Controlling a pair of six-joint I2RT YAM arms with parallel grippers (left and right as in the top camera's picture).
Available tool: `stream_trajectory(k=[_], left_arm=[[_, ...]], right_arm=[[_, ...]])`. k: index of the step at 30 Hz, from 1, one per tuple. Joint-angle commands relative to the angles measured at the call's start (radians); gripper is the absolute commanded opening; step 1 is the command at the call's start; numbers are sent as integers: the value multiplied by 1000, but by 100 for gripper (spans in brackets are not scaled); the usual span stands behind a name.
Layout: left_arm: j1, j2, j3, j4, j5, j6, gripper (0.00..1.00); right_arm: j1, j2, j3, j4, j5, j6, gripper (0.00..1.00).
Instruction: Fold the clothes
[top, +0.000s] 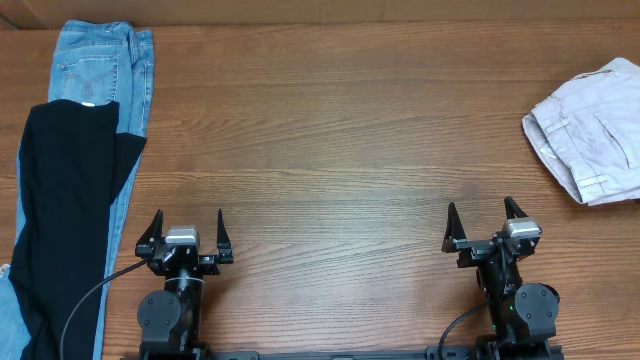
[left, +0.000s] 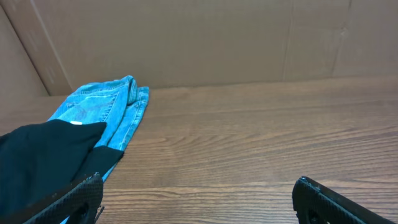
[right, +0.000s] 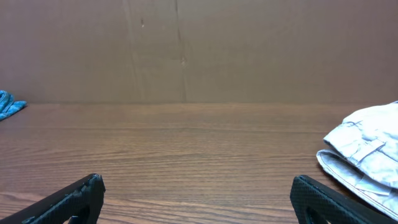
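The black clothes (top: 60, 220) lie on top of the jeans (top: 100, 60), so a grasp may catch both layers. The left gripper (top: 187, 215) is near the jeans, the right gripper (top: 480, 207) well apart from them. Both jaws stand wide apart, empty.

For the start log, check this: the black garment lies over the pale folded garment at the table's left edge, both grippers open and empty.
Wrong: the black garment lies over the light blue jeans, not the pale folded garment, which sits at the right edge, as the overhead view shows. The left gripper and right gripper are open and empty.
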Motion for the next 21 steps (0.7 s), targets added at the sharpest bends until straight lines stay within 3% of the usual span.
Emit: stream_trajectory(k=[1,15,21], left_arm=[[5,-11,-3,3,1,16,100],[4,-11,-3,3,13,11,100],[4,-10,0,-4,32,-106,100]], right_arm=[[-3,-11,-11,6,6,-4,100],[-3,-11,-10,6,6,-3,100],[-3,12,-6,0,13,-3,100]])
